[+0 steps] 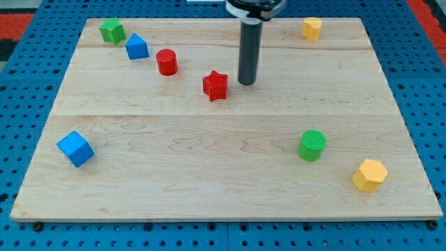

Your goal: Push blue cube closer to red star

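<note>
The blue cube (75,148) lies near the board's left edge, toward the view's bottom. The red star (216,85) sits above the middle of the board. My tip (247,84) rests on the board just right of the red star, a small gap between them. The tip is far from the blue cube, to its upper right.
A wooden board (223,174) lies on a blue pegboard. A red cylinder (166,62), a blue triangular block (136,47) and a green block (111,31) stand upper left. A yellow block (311,28) is top right. A green cylinder (312,145) and a yellow hexagon (368,175) are lower right.
</note>
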{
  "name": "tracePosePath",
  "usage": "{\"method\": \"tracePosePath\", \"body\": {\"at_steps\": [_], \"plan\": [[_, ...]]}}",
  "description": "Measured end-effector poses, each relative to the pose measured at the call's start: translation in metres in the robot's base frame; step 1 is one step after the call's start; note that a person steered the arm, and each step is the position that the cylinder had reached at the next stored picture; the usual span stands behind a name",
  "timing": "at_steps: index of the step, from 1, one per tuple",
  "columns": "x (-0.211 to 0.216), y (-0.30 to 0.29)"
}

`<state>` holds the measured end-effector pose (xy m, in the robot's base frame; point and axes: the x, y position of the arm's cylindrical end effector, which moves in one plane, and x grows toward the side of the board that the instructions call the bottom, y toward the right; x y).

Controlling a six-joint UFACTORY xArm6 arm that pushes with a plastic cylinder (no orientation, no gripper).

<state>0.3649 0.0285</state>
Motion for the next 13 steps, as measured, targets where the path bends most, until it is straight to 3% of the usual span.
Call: {"method": "tracePosePath", "body": {"at_steps": [1,3,4,5,6,7,8,9,10,11,12,13], "plan": [[0.000,-0.033],[0.000,-0.040],[0.046,-0.042],[0.105,-0.008],[0.118,-0.013],[0.183,-0.061],[0.213,-0.141],[0.210,-0.255],[0.169,-0.258],[0.155,-0.210],[0.134,-0.203],[0.130,-0.233]]}}
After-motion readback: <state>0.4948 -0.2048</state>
